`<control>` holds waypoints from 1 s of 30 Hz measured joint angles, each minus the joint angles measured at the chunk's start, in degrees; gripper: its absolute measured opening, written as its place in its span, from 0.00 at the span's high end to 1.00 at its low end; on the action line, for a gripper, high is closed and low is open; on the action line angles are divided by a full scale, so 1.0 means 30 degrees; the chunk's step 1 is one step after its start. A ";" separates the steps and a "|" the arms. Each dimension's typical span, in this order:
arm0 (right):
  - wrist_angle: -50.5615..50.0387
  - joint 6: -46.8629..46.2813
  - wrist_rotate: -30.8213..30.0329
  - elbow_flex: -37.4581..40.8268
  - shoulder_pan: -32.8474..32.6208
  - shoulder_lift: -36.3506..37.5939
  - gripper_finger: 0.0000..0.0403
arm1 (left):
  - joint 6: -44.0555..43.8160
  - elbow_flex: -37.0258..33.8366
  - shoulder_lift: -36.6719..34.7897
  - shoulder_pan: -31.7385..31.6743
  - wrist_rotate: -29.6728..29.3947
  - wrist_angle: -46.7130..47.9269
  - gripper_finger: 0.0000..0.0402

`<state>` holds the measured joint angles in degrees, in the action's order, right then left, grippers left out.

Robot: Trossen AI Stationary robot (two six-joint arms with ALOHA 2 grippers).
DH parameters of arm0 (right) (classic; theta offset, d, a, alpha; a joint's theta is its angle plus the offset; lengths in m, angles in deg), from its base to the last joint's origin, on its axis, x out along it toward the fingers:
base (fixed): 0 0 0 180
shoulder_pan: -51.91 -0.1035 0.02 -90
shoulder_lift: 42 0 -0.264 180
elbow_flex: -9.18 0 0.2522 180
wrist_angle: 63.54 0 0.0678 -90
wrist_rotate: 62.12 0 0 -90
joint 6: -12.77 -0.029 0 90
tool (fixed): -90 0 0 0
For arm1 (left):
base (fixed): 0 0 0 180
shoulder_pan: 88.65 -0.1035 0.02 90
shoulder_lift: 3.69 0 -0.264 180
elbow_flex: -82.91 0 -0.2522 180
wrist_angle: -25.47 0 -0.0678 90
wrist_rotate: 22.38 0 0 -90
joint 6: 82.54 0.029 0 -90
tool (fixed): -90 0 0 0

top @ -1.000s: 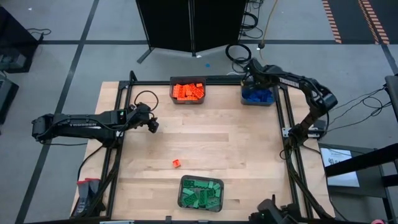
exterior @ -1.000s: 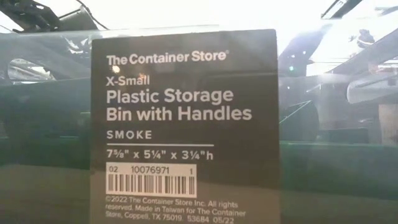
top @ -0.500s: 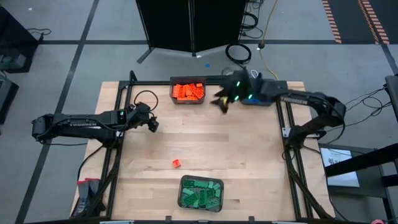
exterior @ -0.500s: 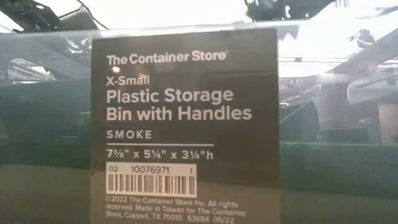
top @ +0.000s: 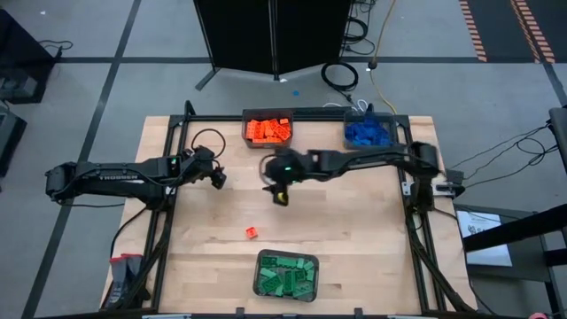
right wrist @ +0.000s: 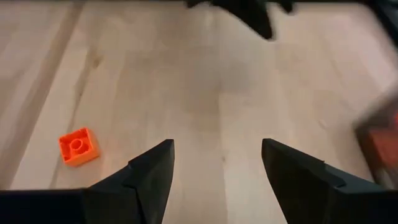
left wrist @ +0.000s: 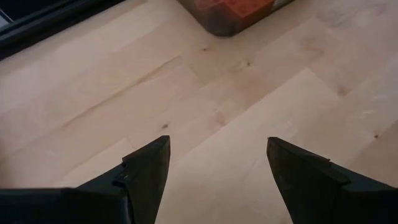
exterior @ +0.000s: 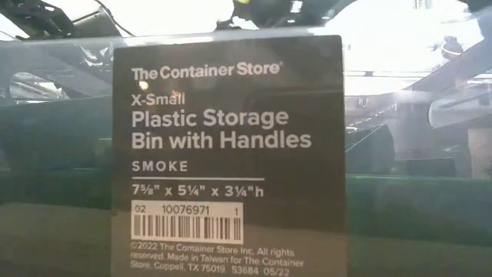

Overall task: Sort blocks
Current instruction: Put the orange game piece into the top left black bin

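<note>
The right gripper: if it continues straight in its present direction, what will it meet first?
Probably bare table: the open right gripper points past the loose orange block, which lies off to one side.

Right pincer [top: 282, 197] swung from blue bin [top: 368, 133] to mid-table.
</note>
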<state>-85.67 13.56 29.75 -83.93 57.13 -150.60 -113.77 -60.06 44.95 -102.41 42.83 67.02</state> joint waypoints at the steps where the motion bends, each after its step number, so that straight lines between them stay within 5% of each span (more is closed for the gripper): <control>1: -0.0523 0.0533 0.0216 -0.0922 -0.0109 -0.0690 0.41 | 0.0000 0.0001 0.0001 0.0007 0.0122 0.0030 0.33; 10: -0.5204 0.5870 0.3547 -0.6376 -0.1761 -0.4936 0.41 | -0.0007 0.0005 -0.0001 0.0007 0.0823 0.0072 0.33; 30: -0.2785 0.6122 0.4008 -0.7082 -0.3526 -0.7464 0.41 | -0.0015 0.0003 0.0001 0.0007 0.0896 0.0077 0.33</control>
<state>-94.03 31.93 41.77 -105.17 46.55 -172.99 -113.81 -60.05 44.96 -102.39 45.51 67.25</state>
